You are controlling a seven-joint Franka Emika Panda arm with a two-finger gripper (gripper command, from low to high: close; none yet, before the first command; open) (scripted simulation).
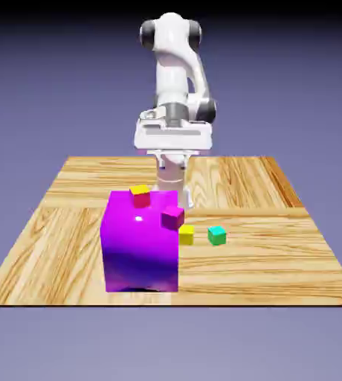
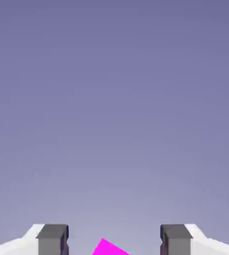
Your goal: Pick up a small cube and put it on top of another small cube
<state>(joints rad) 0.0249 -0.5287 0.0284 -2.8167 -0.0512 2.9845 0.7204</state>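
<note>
- Wide open, with nothing gripped, the hand [image 1: 172,165] is held above the table [image 1: 256,260], whose pale surface is patterned with wavy wood grain.
- Plain yellow on its visible faces, the small cube [image 1: 186,235] is seen on the table, its left edge near the big purple block [image 1: 140,249], which is glossily shaded.
- A red-sided, yellow-topped cube [image 1: 140,196] is seen tilted.

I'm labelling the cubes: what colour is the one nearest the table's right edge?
Green, clearest in the exterior view.
</note>
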